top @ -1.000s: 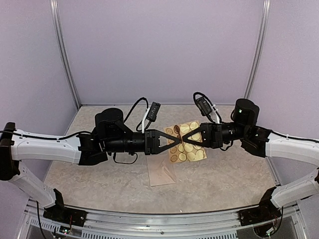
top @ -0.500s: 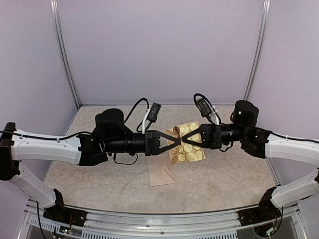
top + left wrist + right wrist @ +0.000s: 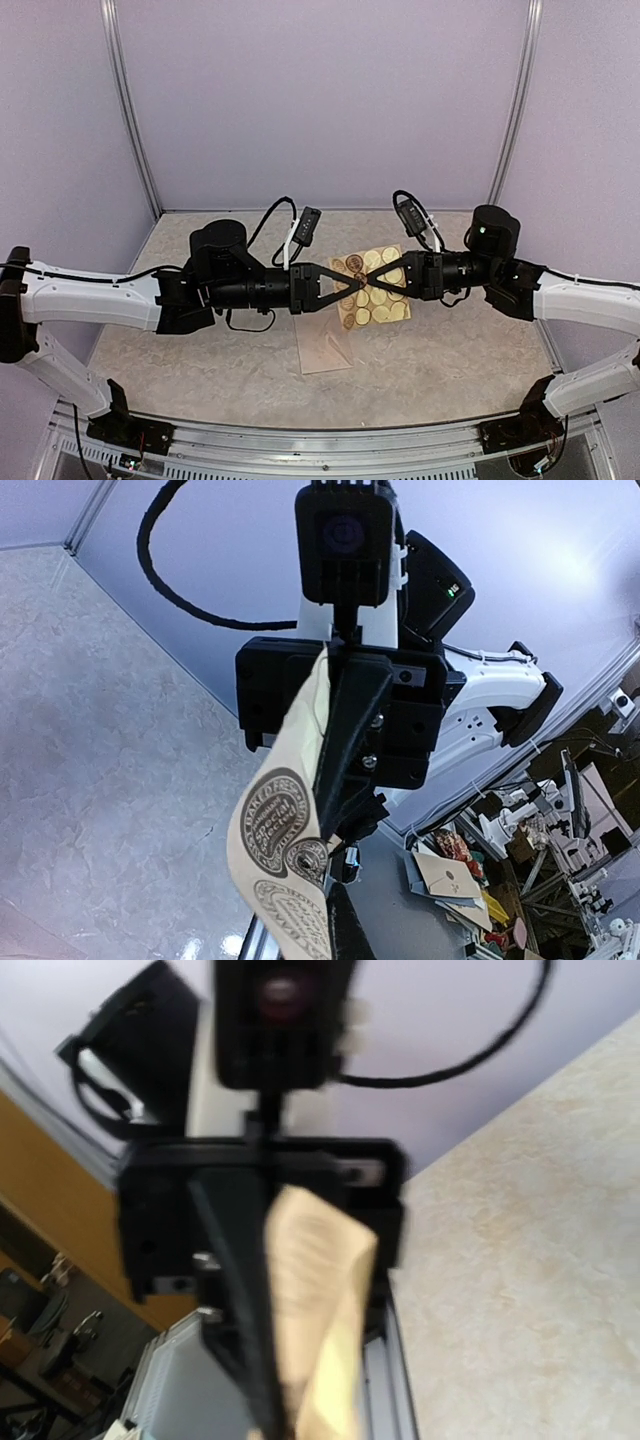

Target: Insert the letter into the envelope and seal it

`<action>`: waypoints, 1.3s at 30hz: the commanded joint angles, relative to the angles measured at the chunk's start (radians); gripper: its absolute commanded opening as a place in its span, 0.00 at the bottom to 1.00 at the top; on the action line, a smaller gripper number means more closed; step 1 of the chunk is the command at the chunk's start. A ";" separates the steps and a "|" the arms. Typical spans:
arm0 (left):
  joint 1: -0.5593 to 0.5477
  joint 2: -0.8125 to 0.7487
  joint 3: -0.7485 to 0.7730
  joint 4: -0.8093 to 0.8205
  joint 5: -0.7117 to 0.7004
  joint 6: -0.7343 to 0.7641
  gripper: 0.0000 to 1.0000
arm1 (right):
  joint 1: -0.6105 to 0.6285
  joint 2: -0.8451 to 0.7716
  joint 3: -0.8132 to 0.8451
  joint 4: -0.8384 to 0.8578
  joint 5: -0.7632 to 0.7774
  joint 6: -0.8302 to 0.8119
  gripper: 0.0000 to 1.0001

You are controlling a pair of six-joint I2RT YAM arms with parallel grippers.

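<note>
The envelope (image 3: 322,348) is lying flat on the table (image 3: 200,350), just nearer than the sticker sheet (image 3: 380,300) and a little to its left. Its long axis is running near to far with a slight tilt. It is showing a pale cream-pink face with a faint triangular crease; which way the flap is pointing cannot be told. The tan sheet, with its round printed seals, is hanging above the table. The left gripper (image 3: 350,284) is reaching it from the left and the right gripper (image 3: 362,280) from the right, tips meeting. Both pairs of jaws are pressing together on the sheet.
</note>
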 commanded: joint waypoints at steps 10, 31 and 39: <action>-0.018 -0.127 0.028 -0.216 -0.228 0.148 0.44 | -0.024 -0.058 -0.025 -0.057 0.085 0.004 0.00; -0.059 0.000 0.188 -0.298 -0.268 0.106 0.47 | 0.023 -0.035 0.074 -0.181 0.171 -0.049 0.00; -0.052 0.011 0.171 -0.250 -0.248 0.070 0.50 | 0.028 -0.063 0.045 -0.069 0.064 -0.019 0.00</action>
